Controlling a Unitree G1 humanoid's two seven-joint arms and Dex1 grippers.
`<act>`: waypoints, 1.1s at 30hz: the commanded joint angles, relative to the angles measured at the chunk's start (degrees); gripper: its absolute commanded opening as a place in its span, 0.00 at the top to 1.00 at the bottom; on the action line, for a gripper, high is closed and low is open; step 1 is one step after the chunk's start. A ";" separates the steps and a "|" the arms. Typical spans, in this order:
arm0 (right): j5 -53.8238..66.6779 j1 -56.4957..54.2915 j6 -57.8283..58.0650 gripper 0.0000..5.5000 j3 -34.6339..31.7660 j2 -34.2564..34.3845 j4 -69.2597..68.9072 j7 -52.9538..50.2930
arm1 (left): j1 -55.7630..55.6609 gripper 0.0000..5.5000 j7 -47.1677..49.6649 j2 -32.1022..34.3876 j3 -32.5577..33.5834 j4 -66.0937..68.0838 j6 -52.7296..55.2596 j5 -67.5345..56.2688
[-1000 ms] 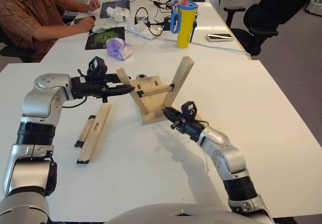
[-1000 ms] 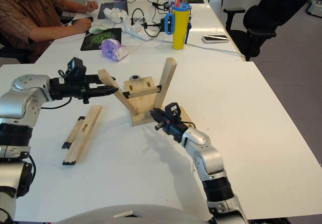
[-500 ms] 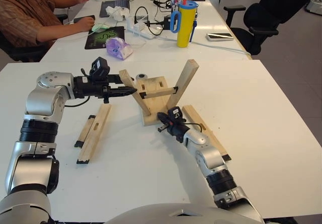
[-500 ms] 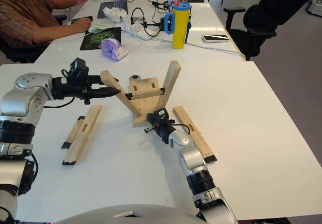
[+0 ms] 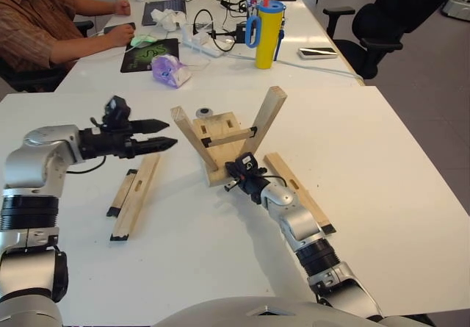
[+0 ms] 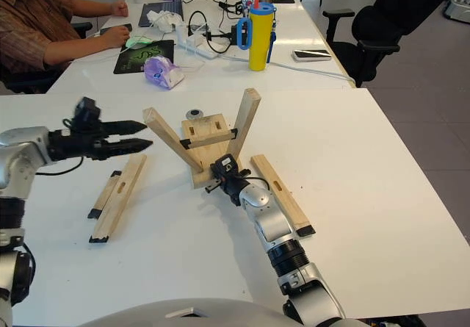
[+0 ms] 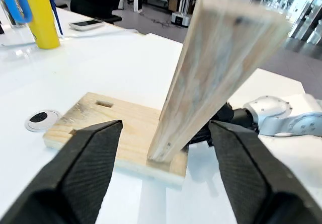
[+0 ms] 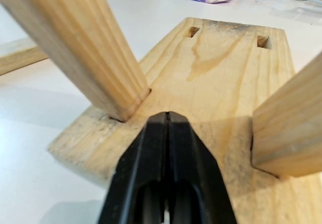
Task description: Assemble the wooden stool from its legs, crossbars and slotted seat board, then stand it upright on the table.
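The slotted seat board (image 5: 220, 131) lies flat on the white table, with two legs standing in it as a V: the left leg (image 5: 192, 139) and the right leg (image 5: 264, 117). A crossbar (image 5: 231, 136) joins them. My left gripper (image 5: 167, 134) hovers open just left of the left leg, touching nothing; in the left wrist view its fingers (image 7: 90, 173) flank that leg (image 7: 216, 78) from a distance. My right gripper (image 5: 233, 174) is shut and empty, its tip (image 8: 166, 116) resting on the seat board (image 8: 221, 68) between the two legs.
A loose leg and crossbar (image 5: 136, 193) lie left of the board; another loose leg (image 5: 297, 200) lies on its right, beside my right forearm. A cable grommet (image 5: 203, 112) sits behind the board. The far table holds a yellow bottle (image 5: 268, 33) and desk clutter.
My left gripper has drawn back to the left, away from the left leg, and now stands open. The right gripper has slid left onto the board's near edge, uncovering the loose leg.
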 commanded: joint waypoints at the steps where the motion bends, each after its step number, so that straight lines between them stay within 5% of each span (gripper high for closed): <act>1: -1.90 2.93 4.41 1.00 -0.21 -1.69 5.92 -0.66 | -12.83 0.50 10.27 -3.96 11.51 -5.23 8.62 -16.43; 7: -2.28 1.56 3.41 1.00 0.23 -1.41 8.28 -0.26 | -28.25 0.50 36.37 -15.69 17.51 -11.48 8.40 -32.45; 9: -2.35 1.51 3.14 1.00 0.45 -1.24 8.70 -0.39 | -20.19 0.50 38.39 -17.53 7.47 -14.92 9.81 -24.35; 13: -2.86 0.93 2.76 1.00 1.92 -0.54 10.44 -0.19 | 8.98 0.50 41.67 -14.62 -24.87 -11.70 4.69 2.25; 17: -3.16 0.38 2.57 1.00 2.05 -0.55 11.51 -0.25 | 7.96 0.50 43.54 -16.21 -21.77 -11.48 -0.35 6.29; 23: -3.61 0.67 2.22 1.00 1.82 -0.44 11.95 0.06 | -15.67 0.50 52.83 -22.90 -2.53 -19.02 -10.70 -2.59; 26: -3.47 1.16 2.46 1.00 1.52 -0.66 11.52 0.04 | -18.59 0.50 55.86 -24.15 1.94 -24.73 -9.35 -8.02; 31: -3.28 0.77 2.66 1.00 1.48 -0.57 11.40 0.50 | 3.79 0.50 59.85 -25.28 -6.82 -28.67 -2.65 -2.50; 33: -3.17 0.29 2.76 1.00 1.38 -0.61 11.47 0.85 | 14.82 0.50 61.75 -21.27 -19.74 -25.63 -1.81 9.10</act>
